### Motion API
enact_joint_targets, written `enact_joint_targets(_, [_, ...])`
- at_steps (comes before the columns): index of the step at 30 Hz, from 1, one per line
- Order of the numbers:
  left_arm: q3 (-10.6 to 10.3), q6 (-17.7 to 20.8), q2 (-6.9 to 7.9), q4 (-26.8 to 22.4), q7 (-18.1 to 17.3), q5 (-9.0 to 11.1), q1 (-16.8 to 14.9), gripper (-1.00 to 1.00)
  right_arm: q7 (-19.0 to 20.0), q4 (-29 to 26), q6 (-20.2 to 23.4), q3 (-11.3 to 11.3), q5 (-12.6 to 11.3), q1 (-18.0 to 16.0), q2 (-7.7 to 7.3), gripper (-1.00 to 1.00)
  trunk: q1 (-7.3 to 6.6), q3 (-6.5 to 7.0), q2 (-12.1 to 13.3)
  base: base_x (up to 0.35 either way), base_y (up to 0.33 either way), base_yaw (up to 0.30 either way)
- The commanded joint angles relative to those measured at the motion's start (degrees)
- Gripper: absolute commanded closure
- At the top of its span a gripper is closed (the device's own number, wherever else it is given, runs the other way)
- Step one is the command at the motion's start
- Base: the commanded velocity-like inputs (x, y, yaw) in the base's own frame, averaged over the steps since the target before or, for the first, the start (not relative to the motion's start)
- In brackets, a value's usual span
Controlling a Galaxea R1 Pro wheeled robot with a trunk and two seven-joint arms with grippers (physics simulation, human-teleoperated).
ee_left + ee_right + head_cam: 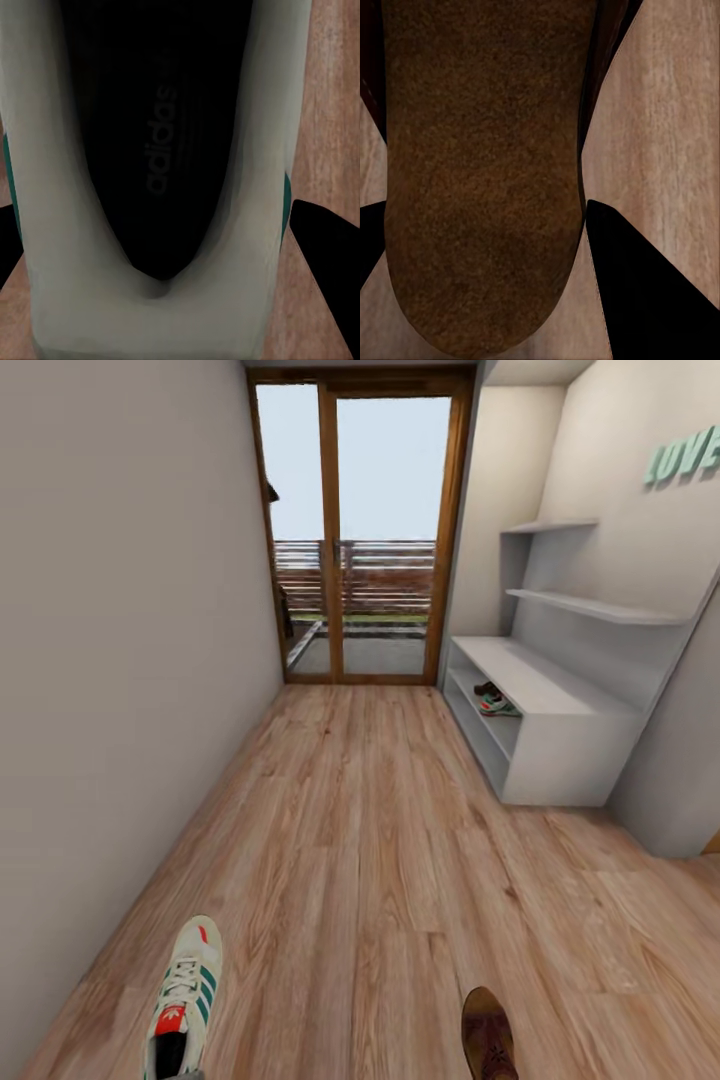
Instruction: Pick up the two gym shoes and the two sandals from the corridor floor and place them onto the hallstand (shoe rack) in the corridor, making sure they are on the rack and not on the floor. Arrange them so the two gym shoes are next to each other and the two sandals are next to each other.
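My left claw point(176, 240) clamps the gym shoe point(185, 1000) heel, right claw point(484, 247) grips the brown leather shoe point(488, 1035); both held for carrying to the hallstand point(560, 745).

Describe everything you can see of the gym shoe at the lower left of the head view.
The gym shoe is a white lace-up sneaker with green side stripes and a red-orange tongue label. Its toe points down the corridor towards the glass door. The left wrist view looks into its dark opening, where a faint "adidas" print shows on the insole; dark fingers flank its heel. Whether it rests on the wood floor or is lifted cannot be told.
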Motion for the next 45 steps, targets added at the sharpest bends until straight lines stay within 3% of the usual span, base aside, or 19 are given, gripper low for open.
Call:
enact_joint_targets(1, [-0.1, -0.2, 0.0, 0.0, 0.1, 0.1, 0.0, 1.0, -0.2, -0.1, -0.1, 0.4, -0.5, 0.0, 0.05, 1.0, 0.02, -0.05, 0.0, 0.339, 0.0, 0.0])
enact_joint_targets(4, [-0.1, -0.2, -0.14, 0.0, 0.1, -0.1, 0.0, 1.0, -0.3, -4.1, -0.3, 0.3, -0.7, 0.0, 0.32, 1.0, 0.02, -0.05, 0.0, 0.339, 0.0, 0.0])
enact_joint_targets(8, [-0.1, -0.2, -0.01, 0.1, 0.1, -0.1, 0.0, 1.0, -0.3, -14.9, -0.3, 0.1, -0.6, 0.0, 0.31, 1.0, 0.02, -0.05, 0.0, 0.339, 0.0, 0.0])
enact_joint_targets(45, [-0.3, -1.1, -0.06, 1.3, -0.1, -0.1, 0.0, 1.0, -0.2, -13.9, -0.3, 0.0, -0.4, 0.1, -0.23, 1.0, 0.02, -0.05, 0.0, 0.339, 0.0, 0.0])
